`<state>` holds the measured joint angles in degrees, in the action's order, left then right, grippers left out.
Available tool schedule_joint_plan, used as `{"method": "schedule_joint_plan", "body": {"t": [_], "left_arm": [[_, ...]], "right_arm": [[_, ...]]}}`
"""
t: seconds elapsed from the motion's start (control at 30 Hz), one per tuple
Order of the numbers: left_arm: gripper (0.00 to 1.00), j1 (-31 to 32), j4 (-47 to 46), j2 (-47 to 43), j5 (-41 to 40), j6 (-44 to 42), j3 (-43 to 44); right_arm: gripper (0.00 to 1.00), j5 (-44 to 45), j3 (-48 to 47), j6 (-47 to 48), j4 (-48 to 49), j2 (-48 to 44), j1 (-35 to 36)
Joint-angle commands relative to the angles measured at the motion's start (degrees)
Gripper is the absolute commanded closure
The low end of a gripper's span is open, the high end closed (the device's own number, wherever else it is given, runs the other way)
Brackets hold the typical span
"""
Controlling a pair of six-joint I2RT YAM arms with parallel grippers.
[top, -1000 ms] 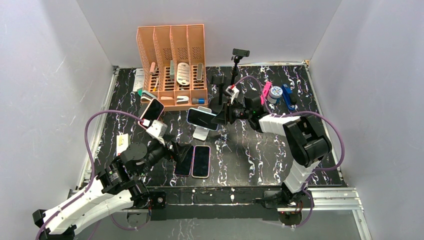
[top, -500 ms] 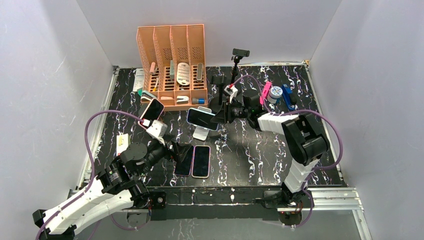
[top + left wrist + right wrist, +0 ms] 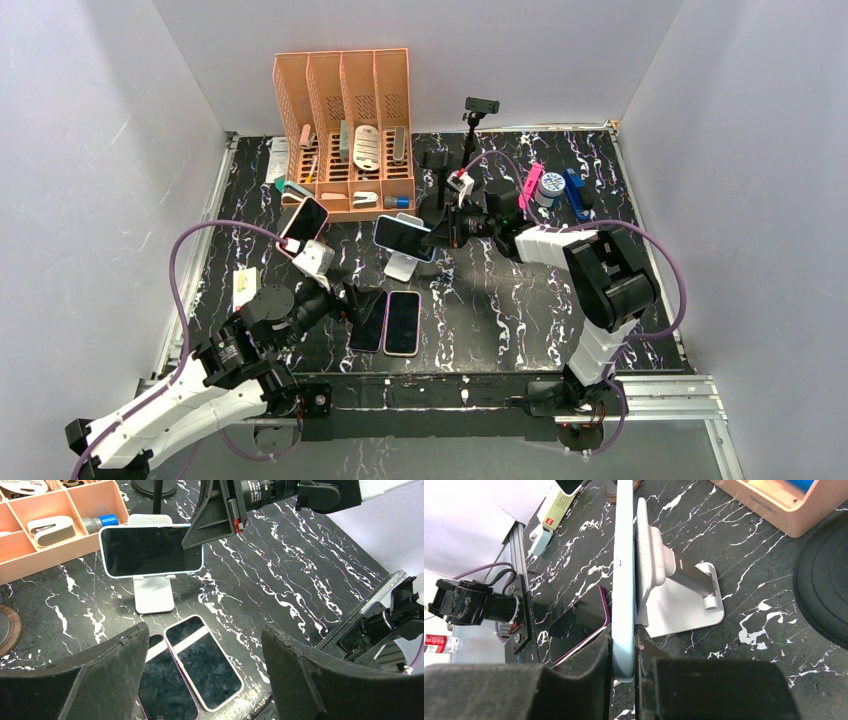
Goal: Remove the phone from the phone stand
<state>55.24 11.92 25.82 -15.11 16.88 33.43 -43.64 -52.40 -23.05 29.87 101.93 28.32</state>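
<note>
A light-blue phone (image 3: 403,236) sits sideways on a white phone stand (image 3: 402,267) at mid-table. My right gripper (image 3: 436,232) is shut on the phone's right end. In the right wrist view the pads (image 3: 594,675) squeeze the phone's edge (image 3: 624,580), and the phone's back still rests against the stand's head (image 3: 649,565). The left wrist view shows the phone (image 3: 150,550), the stand (image 3: 154,595) and the right gripper's finger (image 3: 210,520) on it. My left gripper (image 3: 350,300) is open and empty, high over two phones lying flat (image 3: 202,662).
Two flat phones (image 3: 368,322) (image 3: 402,322) lie in front of the stand. Another phone (image 3: 303,222) sits on a second stand (image 3: 316,257) at left. An orange organizer (image 3: 345,130) stands behind, with a camera tripod (image 3: 470,140) and pink and blue items (image 3: 535,185) at back right.
My right gripper has edged left onto the phone's right end. The phone has shifted slightly. The left arm has not moved.
</note>
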Motion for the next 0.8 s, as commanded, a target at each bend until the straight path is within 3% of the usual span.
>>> {"method": "schedule_joint_plan", "body": {"t": [0.0,0.5,0.77], "left_arm": [[0.21,-0.05,-1.28,-0.23,0.26,-0.80,-0.05],[0.21,-0.05,-1.18,-1.48,-1.22,-0.76,-0.05],[0.21,-0.05,-1.56,-4.96,-4.81,-0.37,-0.62]], "right_arm": [[0.99,-0.42,-0.60,0.83,1.33,-4.72,0.23],[0.99,-0.18,2.07,-1.18,1.33,-12.69,0.22],[0.99,0.84,10.56,-8.38,6.38,-26.33,0.23]]}}
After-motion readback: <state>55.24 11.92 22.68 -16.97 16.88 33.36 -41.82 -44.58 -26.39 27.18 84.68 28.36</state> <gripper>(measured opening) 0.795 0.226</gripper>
